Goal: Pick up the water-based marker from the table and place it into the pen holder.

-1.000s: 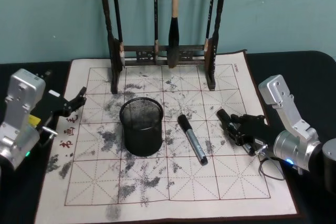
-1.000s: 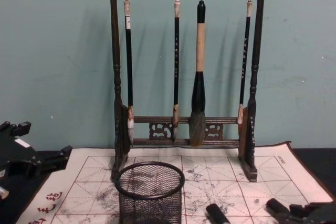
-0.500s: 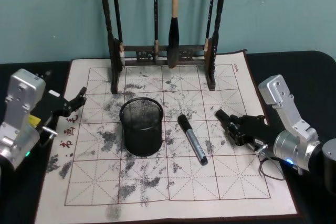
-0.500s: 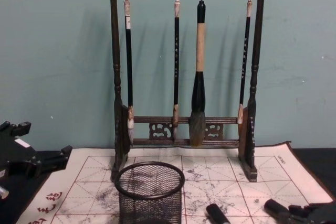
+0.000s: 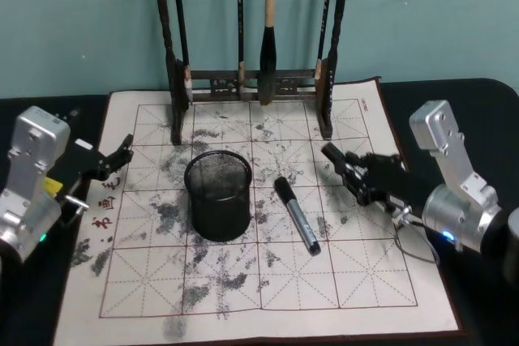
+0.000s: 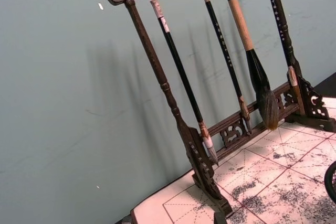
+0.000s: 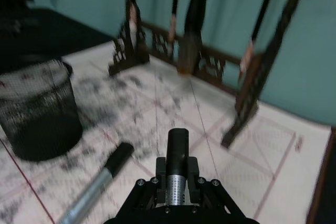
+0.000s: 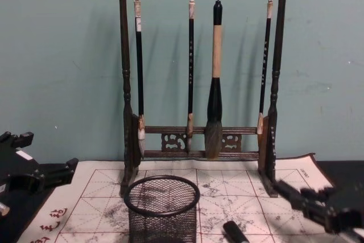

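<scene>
**Right gripper beside one marker, another held**

The right gripper (image 5: 332, 155) hung over the right half of the mat, its black fingers (image 7: 177, 145) closed on a marker, its black cap sticking out ahead. It pointed away from the robot and a little to the left, toward the foot of the brush rack. It touched neither the other marker nor the cup.

Just to its left lay the other marker (image 5: 297, 215), flat on the mat. Its black cap pointed toward the rack and its grey barrel ran back toward the robot, slanting slightly to the right. This marker lay between the gripper and the pen holder (image 5: 217, 196), near each but clear of both.

The pen holder, a round black mesh cup, stood upright near the middle of the mat, with no pen seen inside it.

The mat (image 5: 357, 281), cream with red grid lines and grey ink blots, covered most of the black table (image 5: 454, 111). At its far edge stood the tall dark wooden rack (image 5: 325, 79) with four brushes hanging from its top bar.

The left gripper (image 5: 123, 150) sat at the mat's left edge, well apart from the cup; whether it was open or closed could not be told.
</scene>
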